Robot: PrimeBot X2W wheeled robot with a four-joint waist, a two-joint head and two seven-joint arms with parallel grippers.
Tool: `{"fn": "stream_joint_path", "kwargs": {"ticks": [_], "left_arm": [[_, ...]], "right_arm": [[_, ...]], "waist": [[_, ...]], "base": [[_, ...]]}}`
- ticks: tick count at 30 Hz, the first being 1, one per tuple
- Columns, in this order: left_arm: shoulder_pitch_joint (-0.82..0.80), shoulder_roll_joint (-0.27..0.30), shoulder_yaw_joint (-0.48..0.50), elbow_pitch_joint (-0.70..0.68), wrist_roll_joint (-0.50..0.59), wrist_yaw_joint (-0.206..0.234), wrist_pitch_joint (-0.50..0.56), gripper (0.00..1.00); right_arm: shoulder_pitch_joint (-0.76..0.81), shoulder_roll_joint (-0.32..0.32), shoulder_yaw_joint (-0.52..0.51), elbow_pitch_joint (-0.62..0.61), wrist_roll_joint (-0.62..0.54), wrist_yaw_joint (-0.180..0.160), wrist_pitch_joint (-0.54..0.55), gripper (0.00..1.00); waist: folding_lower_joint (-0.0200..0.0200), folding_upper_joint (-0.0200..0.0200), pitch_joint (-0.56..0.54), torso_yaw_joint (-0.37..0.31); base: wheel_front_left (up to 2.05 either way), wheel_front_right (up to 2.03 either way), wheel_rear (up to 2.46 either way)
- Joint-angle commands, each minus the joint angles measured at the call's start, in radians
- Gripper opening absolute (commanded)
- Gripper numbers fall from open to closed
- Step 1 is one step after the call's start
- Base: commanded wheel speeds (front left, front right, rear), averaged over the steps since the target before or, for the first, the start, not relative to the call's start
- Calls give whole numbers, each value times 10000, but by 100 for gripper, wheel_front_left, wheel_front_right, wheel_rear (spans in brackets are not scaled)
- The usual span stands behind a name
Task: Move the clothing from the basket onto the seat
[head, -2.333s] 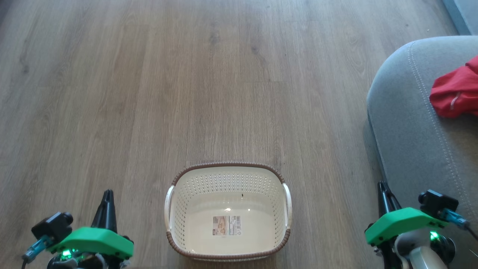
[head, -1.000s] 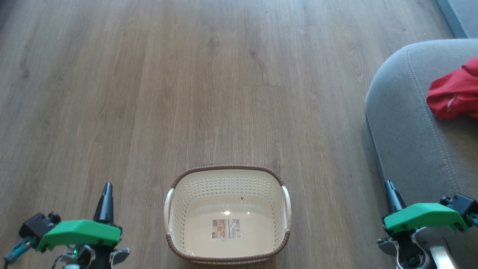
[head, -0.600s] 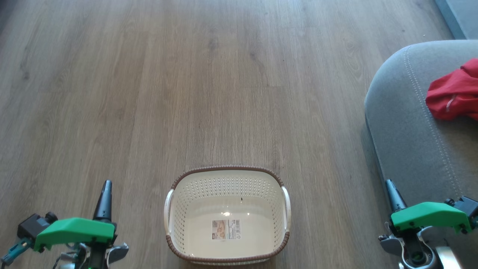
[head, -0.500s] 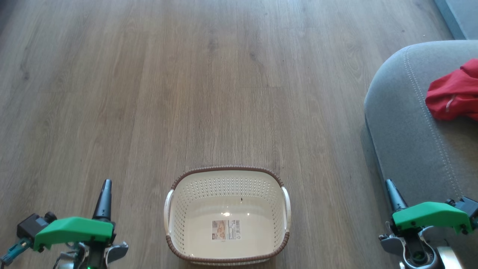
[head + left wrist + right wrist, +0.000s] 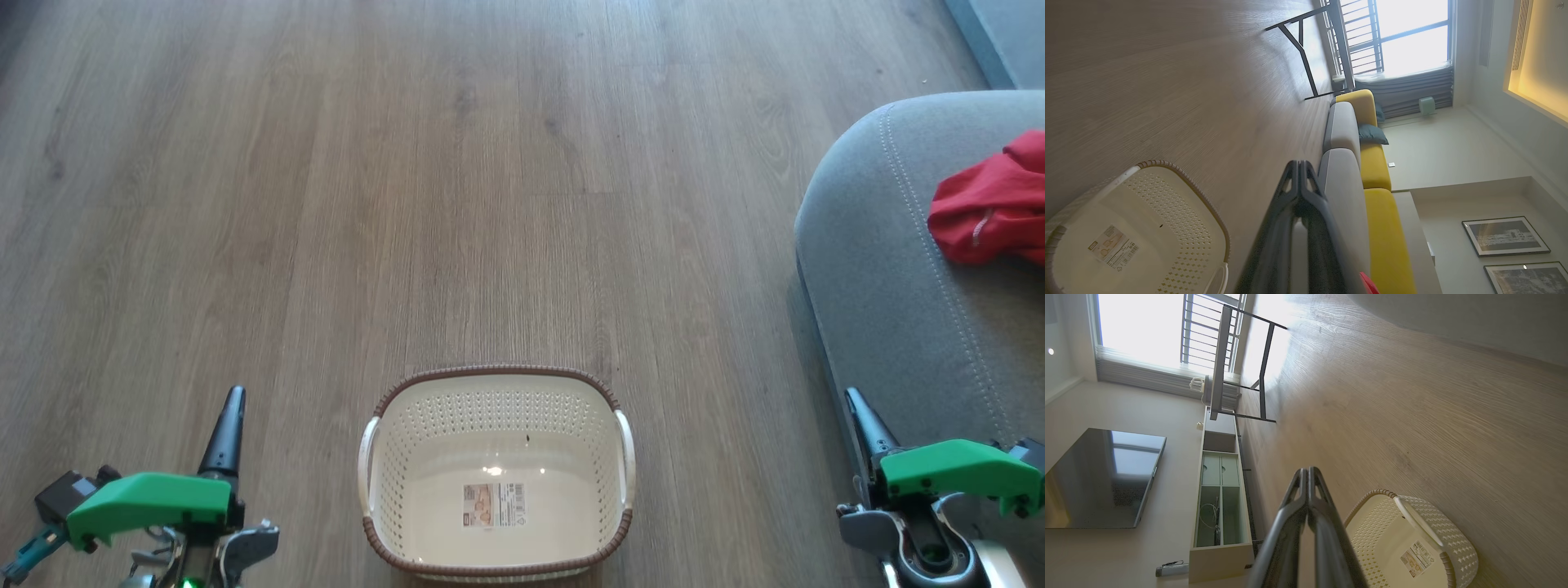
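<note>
The basket (image 5: 498, 370) stands on the floor (image 5: 408, 204) just ahead of me, between my two arms. Its cream bottom is bare but for a label (image 5: 495, 498) stuck flat near the middle. The clothing (image 5: 984, 208) lies bunched on the seat (image 5: 886, 294) to my right, well apart from the basket and near the seat's rounded corner, with a thin white mark showing on the red. My left gripper (image 5: 233, 400) hangs low to the basket's left, and its wrist view shows its two fingers pressed together tip to tip with nothing between them. My right gripper (image 5: 854, 402) hangs just beside the seat's front edge, its fingers likewise closed on nothing. The floor is grey-brown wood planks. The left wrist view looks along the sofa: grey seats, yellow backs (image 5: 1376, 165), a teal pillow (image 5: 1372, 134), a bright window (image 5: 1408, 32) and framed pictures (image 5: 1504, 236). The right wrist view takes in a dark TV (image 5: 1102, 477), a low cabinet (image 5: 1218, 498) and a black table frame (image 5: 1241, 367).
</note>
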Motion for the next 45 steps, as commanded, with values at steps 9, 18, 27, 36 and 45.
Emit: {"fn": "stream_joint_path", "kwargs": {"ticks": [9,18,27,36,45], "left_arm": [[-673,37,340,-458,-1072,5,297,0],[-734,33,394,-532,-2058,5,562,0],[-783,30,439,-592,-2863,6,779,0],[-783,30,438,-593,-2864,6,779,0],[-783,30,437,-593,-2864,6,778,0]], "right_arm": [[-411,-49,6,-505,1118,52,305,0],[-416,-43,-125,-617,2133,56,573,0],[-420,-38,-232,-708,2962,60,791,0],[-420,-36,-234,-708,2960,60,793,0],[-420,-36,-235,-708,2959,60,794,0]], "waist": [[0,0,-34,-9],[0,0,-70,-18],[0,0,-99,-26],[0,0,-99,-26],[0,0,-99,-26]], "base": [[0,0,0],[0,0,0],[0,0,0],[0,0,0],[0,0,0]]}}
